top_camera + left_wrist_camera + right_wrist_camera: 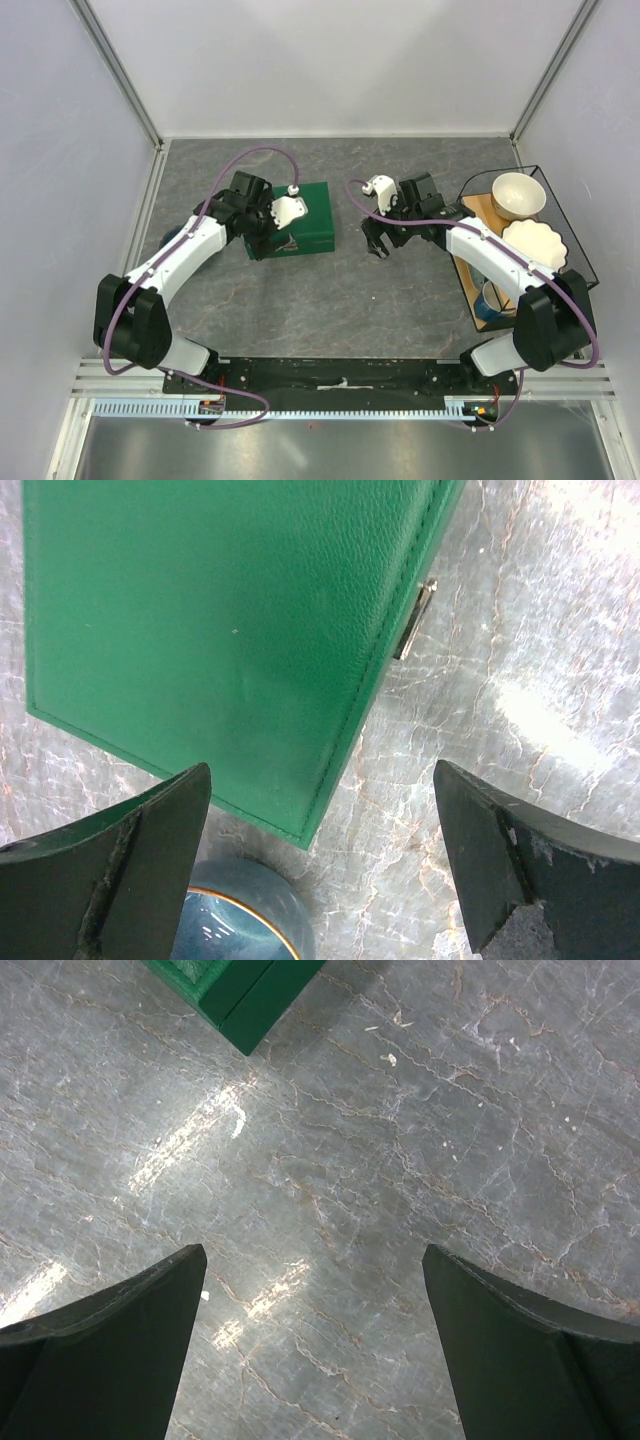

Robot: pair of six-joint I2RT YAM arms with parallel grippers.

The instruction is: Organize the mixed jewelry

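Two, wide-spread, empty: left claw [322, 770], right claw [314, 1252].

Green box [220, 630] lid is shut, so the inside is hidden. It runs off the top of the left wrist view, and only a corner shows in the right wrist view. From above, the left gripper [265, 240] covers the box's left part. Blue round thing with gold rim [235, 925] is cut by the bottom edge and partly behind a finger [120, 880], maybe a dish. Pale flecks [390, 1058] on the table [330, 1190] are too small to name. Blue container [490, 300] sits half behind the right arm [490, 255].
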